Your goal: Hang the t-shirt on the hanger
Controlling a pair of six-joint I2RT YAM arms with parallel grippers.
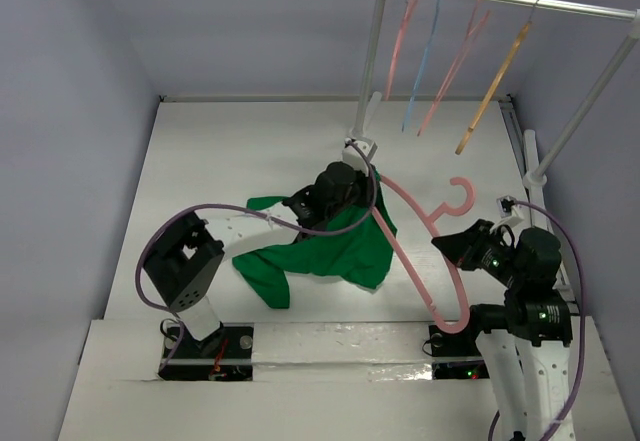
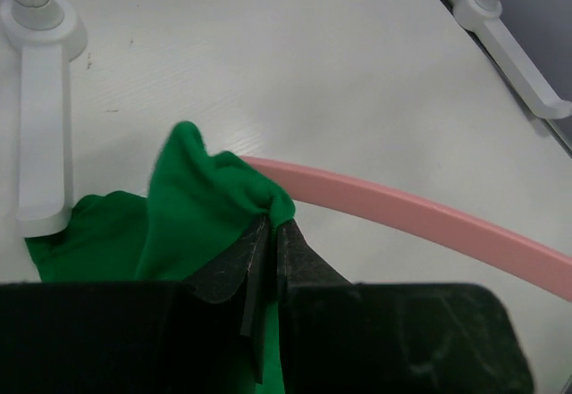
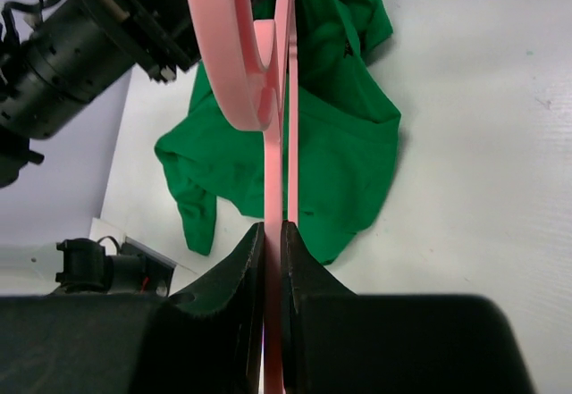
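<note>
The left tool [image 2: 271, 224] is closed on a small fold of the green t-shirt [image 2: 197, 206], raising that edge against the arm of the salmon-pink hanger [image 2: 402, 211]. The rest of the shirt lies bunched on the table [image 1: 200, 161] between the two robot arms. The right tool [image 3: 273, 229] is clamped on a thin edge of the hanger and holds it clear of the table, with the hook toward the far right. Cloth hides the hanger's tip, so it cannot be confirmed whether the tip has entered an opening of the shirt.

- **Slipping pinch:** the hold on the cloth is shallow. The weight of the hanging fabric could pull it free under tension.
- **Wrong entry:** the tip may press on the outside of the cloth and drag the shirt instead of threading through it.
- **Hanger pivot:** the narrow clamp could let the hanger turn if the fabric resists.
- **Obstruction:** the white rack foot [image 2: 40, 126] stands just beside the cloth and could snag it.
</note>
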